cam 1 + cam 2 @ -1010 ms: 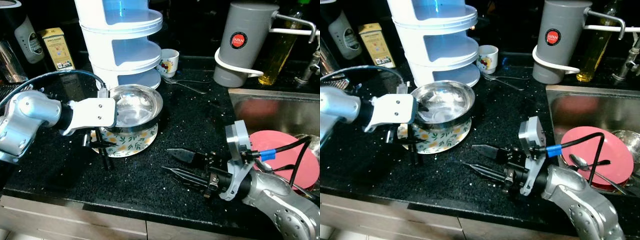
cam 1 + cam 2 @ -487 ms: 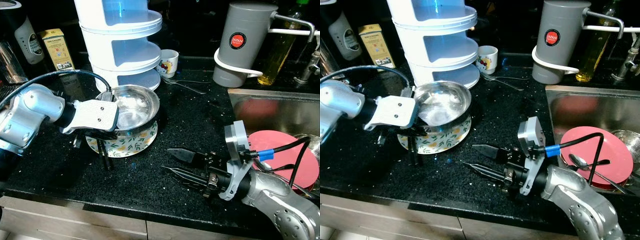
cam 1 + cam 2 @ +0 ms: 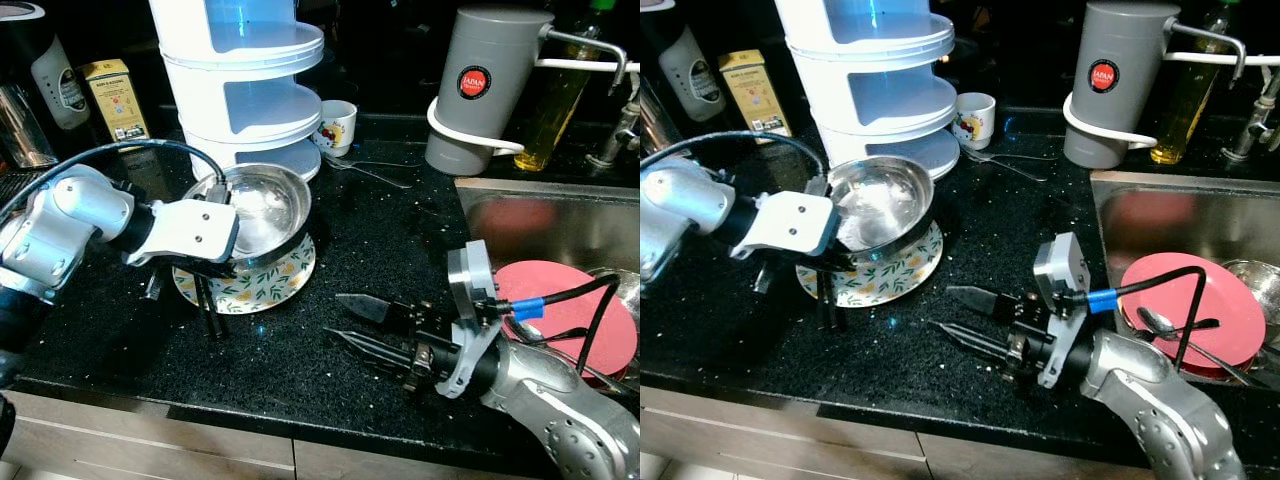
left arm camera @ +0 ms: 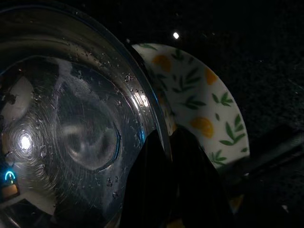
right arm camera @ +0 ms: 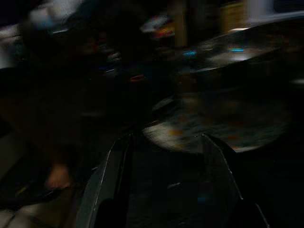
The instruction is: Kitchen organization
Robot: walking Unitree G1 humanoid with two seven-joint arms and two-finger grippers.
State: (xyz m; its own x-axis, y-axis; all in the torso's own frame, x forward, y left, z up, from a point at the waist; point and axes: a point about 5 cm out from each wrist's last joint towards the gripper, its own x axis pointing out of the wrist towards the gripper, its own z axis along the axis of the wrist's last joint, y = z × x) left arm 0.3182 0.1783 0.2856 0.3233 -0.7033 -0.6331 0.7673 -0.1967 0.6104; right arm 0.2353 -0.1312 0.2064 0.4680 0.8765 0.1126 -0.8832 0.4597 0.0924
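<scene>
A steel bowl (image 3: 262,205) is held tilted over a floral plate (image 3: 268,285) on the black counter. My left gripper (image 3: 225,262) is shut on the bowl's near-left rim. In the left wrist view its fingers (image 4: 152,180) pinch that rim, one inside and one outside, with the plate (image 4: 199,104) just beyond. My right gripper (image 3: 332,316) rests low over the counter to the plate's right. It is open, with nothing between its fingers, and points towards the plate (image 5: 223,128).
A white tiered container (image 3: 245,80), a small mug (image 3: 336,125) and cutlery (image 3: 375,168) stand behind the bowl. A grey jug (image 3: 480,85) and an oil bottle (image 3: 560,110) are at back right. The sink (image 3: 540,215) holds a pink plate (image 3: 570,300). A yellow box (image 3: 112,95) stands at far left.
My left gripper has tilted the bowl a little further, so more of the floral plate shows. The right gripper has barely moved.
</scene>
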